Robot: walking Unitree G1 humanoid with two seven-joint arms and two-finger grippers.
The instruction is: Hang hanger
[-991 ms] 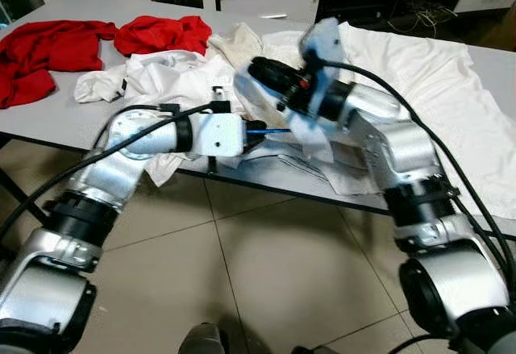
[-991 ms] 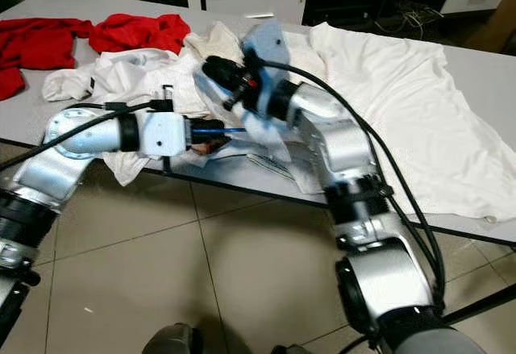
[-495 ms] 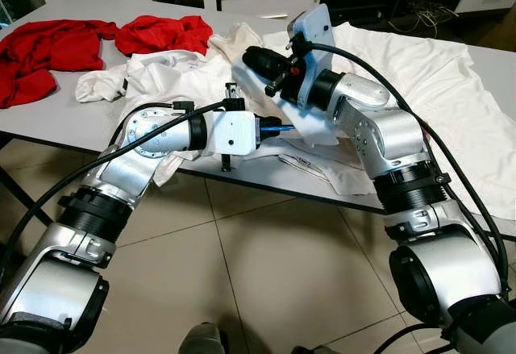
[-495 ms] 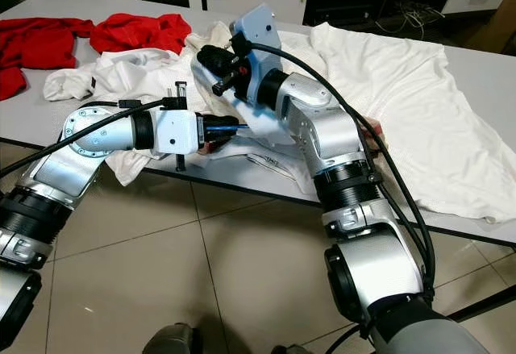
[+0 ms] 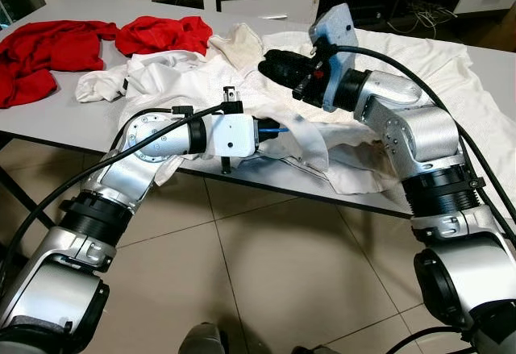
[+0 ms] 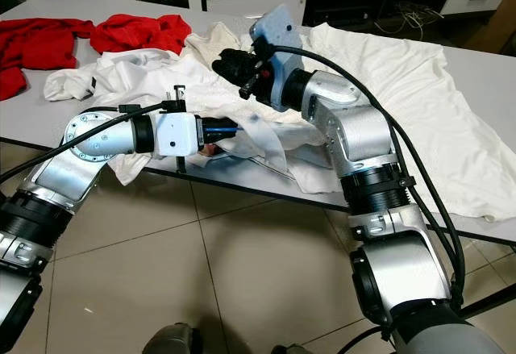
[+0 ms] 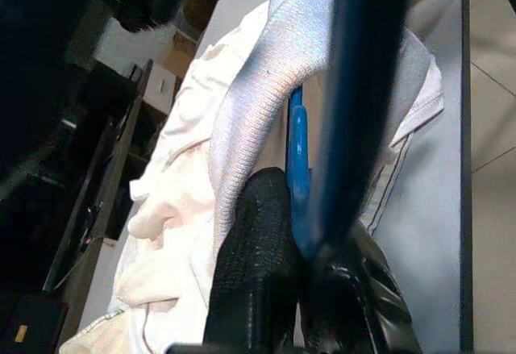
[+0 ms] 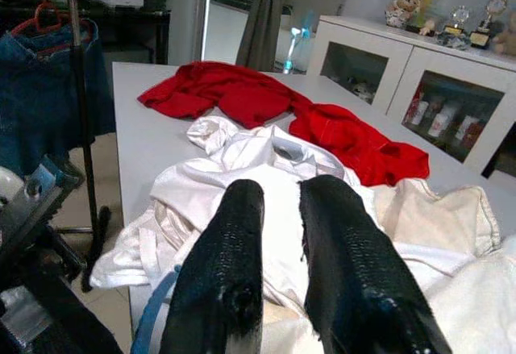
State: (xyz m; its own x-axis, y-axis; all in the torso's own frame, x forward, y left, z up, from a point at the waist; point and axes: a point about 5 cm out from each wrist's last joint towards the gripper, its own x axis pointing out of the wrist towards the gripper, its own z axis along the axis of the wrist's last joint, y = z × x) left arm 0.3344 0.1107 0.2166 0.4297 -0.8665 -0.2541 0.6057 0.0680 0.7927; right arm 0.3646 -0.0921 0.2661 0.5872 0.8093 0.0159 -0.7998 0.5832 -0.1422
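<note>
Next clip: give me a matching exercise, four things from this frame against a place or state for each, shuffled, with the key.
Things
1. blue hanger
2. red garments
3. right gripper
4. large white shirt

Places or states
A. spread flat on the table's right side
B. raised above the pile of white clothes, holding nothing
C. held by the left gripper, tucked into white fabric
D. bunched at the table's far left

Pairs: 1-C, 2-D, 3-B, 4-A
</note>
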